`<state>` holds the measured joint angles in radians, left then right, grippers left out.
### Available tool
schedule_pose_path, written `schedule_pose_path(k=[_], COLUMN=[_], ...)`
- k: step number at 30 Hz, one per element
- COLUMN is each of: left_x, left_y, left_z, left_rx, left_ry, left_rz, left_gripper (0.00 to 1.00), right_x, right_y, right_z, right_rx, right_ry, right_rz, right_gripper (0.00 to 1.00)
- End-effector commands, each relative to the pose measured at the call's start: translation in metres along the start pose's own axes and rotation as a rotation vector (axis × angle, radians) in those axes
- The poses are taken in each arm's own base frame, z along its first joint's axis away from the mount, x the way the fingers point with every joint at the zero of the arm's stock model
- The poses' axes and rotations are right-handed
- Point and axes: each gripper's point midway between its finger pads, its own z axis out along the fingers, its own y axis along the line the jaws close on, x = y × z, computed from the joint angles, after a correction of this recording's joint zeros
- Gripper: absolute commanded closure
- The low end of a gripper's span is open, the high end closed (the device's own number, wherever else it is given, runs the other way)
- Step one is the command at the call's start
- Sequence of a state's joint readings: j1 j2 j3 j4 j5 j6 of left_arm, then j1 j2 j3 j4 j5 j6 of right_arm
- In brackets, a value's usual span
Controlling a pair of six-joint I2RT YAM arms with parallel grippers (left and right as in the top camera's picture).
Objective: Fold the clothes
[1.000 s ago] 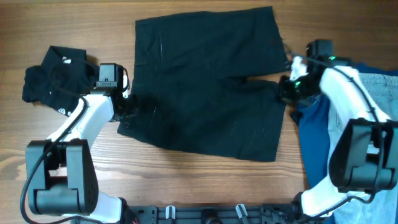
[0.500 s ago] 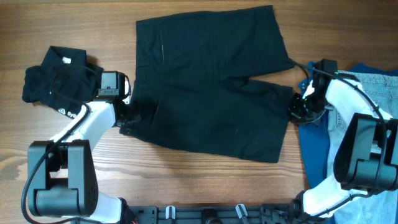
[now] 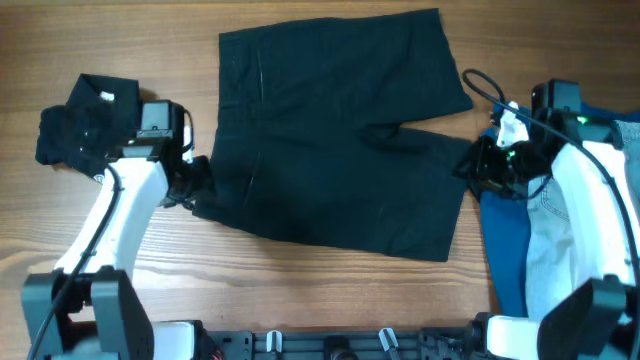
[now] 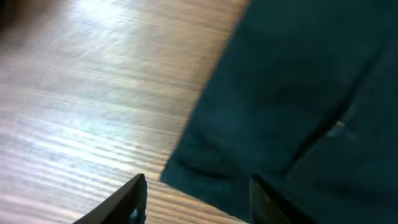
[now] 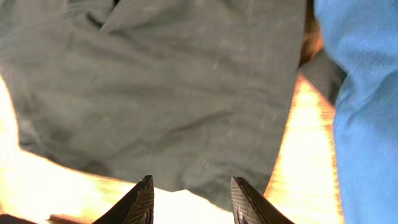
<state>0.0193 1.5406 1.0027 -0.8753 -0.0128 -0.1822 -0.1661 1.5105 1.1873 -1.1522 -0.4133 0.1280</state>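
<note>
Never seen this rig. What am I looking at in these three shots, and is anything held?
Two robot arms work at a wooden table: a left arm and a right arm, each ending in two fingers. The wide picture comes from a fixed camera overhead. The other two come from a camera on each wrist, looking past that arm's own fingers. Black shorts lie spread flat in the middle. A small black top sits at the left, and a blue garment and pale jeans lie at the right. The left fingers are open over one corner of the shorts, and the right fingers are open over the opposite edge. Nothing is held.
</note>
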Motion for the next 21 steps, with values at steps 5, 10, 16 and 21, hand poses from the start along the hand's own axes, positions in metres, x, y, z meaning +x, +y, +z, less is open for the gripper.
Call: schedule_pose_path(k=[5,10,16,21], left_x=[0.035,0.038,0.036,0.036], left_y=[0.026,0.014,-0.002,-0.003], left_z=[0.039,0.061,0.068,0.068], left_rx=[0.040,0.130,0.225,0.229], left_ry=[0.114,0.116,0.130,0.129], left_rz=[-0.346,-0.423,-0.443,-0.443], left_gripper=[0.57,0.60,0.92,0.96], right_x=[0.022,0.033,0.050,0.083], right_y=[0.010,0.003,-0.009,-0.035], right_z=[-0.009,0.003,0.019,0.050], right_rx=[-0.033,-0.027,-0.003,0.067], right_ry=[0.065,0.101,0.154,0.230], right_rz=[0.007,0.044,0.096,0.236], right_gripper=[0.57,0.54,0.51,0.43])
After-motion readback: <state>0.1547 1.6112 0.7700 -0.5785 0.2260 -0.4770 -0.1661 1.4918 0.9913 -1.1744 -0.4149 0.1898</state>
